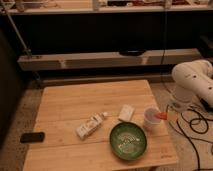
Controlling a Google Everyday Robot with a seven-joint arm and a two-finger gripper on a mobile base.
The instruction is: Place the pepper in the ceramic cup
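The ceramic cup [149, 119] is small and pale, standing upright near the right edge of the wooden table [75, 100]. The red-orange pepper [160, 116] hovers at the cup's right rim, partly over its mouth. My gripper [168, 110] is just right of the cup at the pepper's outer end, reaching in from the white arm [194, 80] on the right. It grips the pepper.
A wide green bowl [128, 141] sits in front of the cup to its left. A small white box [126, 112] and a lying white bottle [90, 126] are mid-table. A black object [32, 137] lies at the left edge. Cables [192, 125] trail on the floor to the right.
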